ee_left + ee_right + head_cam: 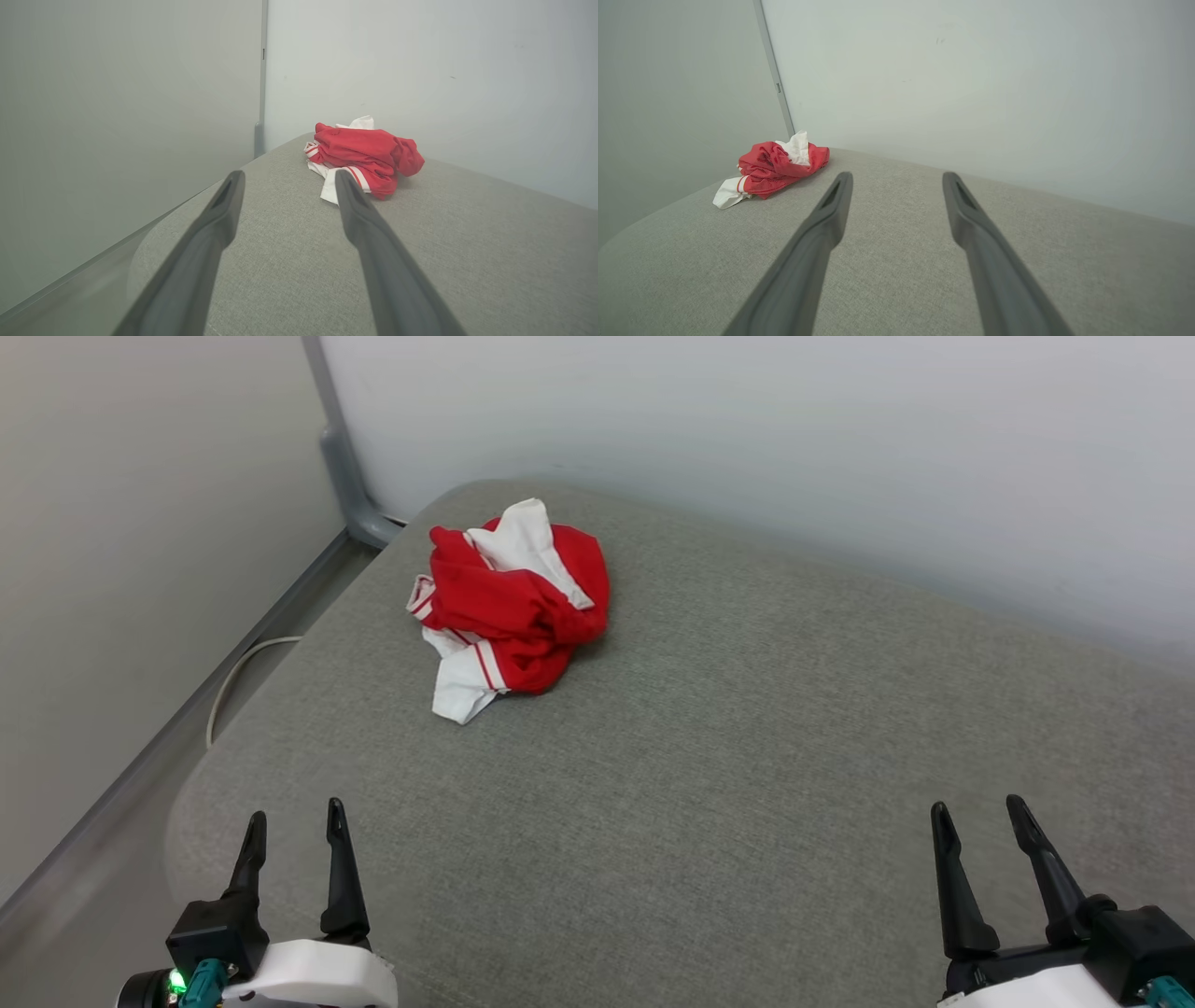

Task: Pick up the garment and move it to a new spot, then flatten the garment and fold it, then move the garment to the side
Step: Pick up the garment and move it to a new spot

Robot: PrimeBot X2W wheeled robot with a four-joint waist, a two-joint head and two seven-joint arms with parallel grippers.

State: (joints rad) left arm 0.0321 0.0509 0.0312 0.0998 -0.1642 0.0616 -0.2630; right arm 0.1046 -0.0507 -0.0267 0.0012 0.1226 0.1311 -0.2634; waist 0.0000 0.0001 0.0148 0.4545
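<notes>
While left tool (295,810), right tool (977,804) gape empty, garment (513,607) lies crumpled on grey cushion (747,756) near wall (747,429).

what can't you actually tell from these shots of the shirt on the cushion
- All views: the garment is bunched in a heap, so its own folds hide its front, neckline and any print.
- Left wrist view: a finger of the left gripper covers part of its white edge.
- Head view: the white cable vanishes at the edge of the cushion; its ends are hidden.
- Head view: the cushion's right side is cut by the frame.
</notes>
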